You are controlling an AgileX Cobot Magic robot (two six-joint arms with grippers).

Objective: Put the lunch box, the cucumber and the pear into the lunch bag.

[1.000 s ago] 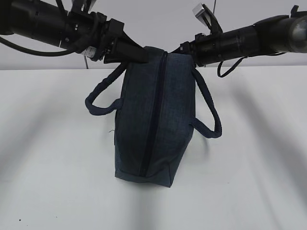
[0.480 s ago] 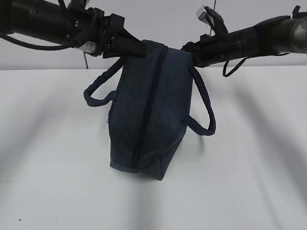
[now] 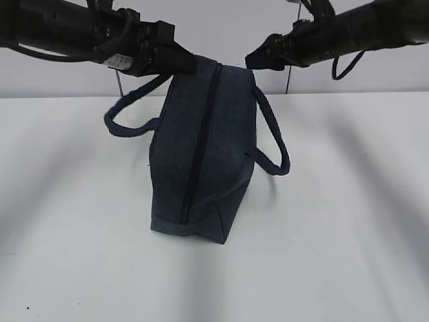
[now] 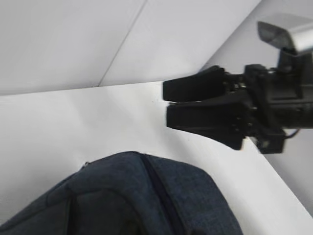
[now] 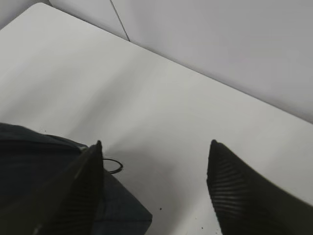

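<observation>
Now we see the bag (image 3: 201, 151) zipped, standing mid-table; our right gripper (image 5: 154, 188) gapes wide beside its far end, our left gripper (image 3: 184, 64) at its far-left corner, grip unclear.

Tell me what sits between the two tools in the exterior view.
Only the lunch bag's zipped top end: the left tool meets it, while the right tool hangs just off its other side.

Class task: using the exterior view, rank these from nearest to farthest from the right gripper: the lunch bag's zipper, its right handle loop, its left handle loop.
From the right gripper:
1. Right handle loop, just below.
2. Zipper, its top end to the left.
3. Left handle loop, across the lunch bag.
</observation>
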